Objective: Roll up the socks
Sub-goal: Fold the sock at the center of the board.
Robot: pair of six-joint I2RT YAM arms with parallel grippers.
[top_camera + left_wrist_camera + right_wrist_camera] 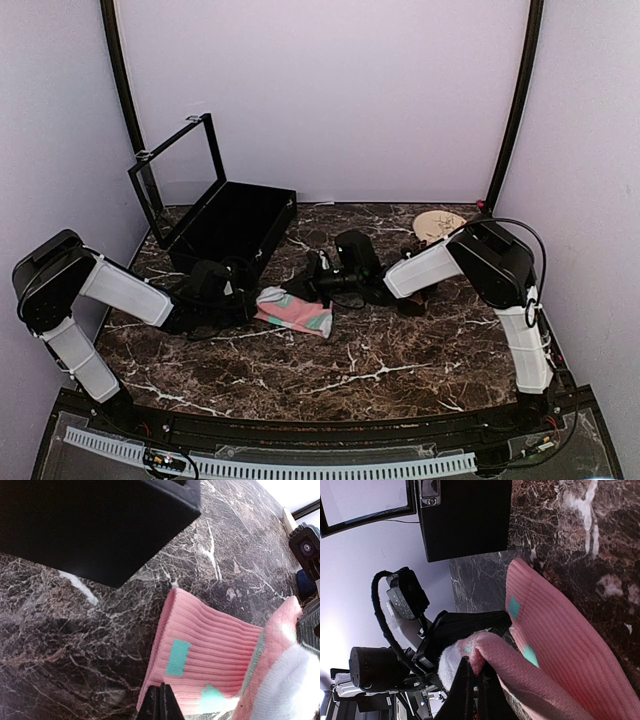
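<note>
Pale lilac walls enclose a dark marble tabletop veined in white, with black poles rising at both rear corners under even light.

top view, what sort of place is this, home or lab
Probably a robot lab cell: plain pale walls box in a marble-look table, with left arm and right arm bolted at its near edge.

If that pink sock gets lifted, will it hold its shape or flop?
Probably floppy: the pink sock folds limply over where the right end effector pinches it. Likely light, being thin ribbed knit. Unlikely to roll: it lies flat on the table.
</note>
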